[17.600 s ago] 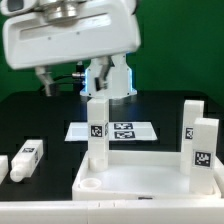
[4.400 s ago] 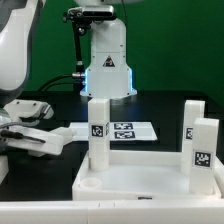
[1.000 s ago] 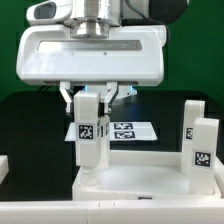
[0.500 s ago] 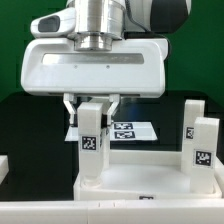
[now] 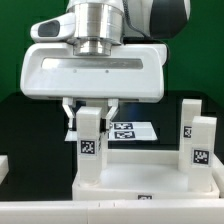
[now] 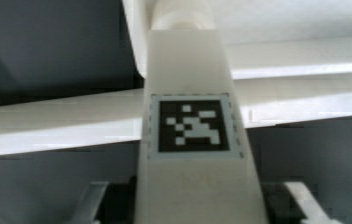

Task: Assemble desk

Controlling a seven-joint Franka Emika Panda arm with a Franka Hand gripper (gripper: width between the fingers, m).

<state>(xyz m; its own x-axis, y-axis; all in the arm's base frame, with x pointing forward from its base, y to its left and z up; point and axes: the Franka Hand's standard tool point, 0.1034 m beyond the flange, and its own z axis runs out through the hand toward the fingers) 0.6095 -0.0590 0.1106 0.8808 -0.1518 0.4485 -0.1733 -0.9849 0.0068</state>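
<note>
My gripper is shut on a square white leg with a black-and-white tag and holds it upright. The leg's lower end is at the corner socket of the white rimmed tabletop at the exterior view's near left. My fingers sit on either side of the leg's upper part. In the wrist view the leg fills the middle, running down to the tabletop's rim, with my gripper around it. Two more tagged legs stand upright at the tabletop's right side.
The marker board lies on the black table behind the tabletop. The end of another white piece lies at the exterior view's left edge. My large white hand body blocks the view behind it.
Since 17.6 s ago the arm has gone left and come back with a leg. In the last second the gripper and leg have moved slightly down toward the near-left corner.
</note>
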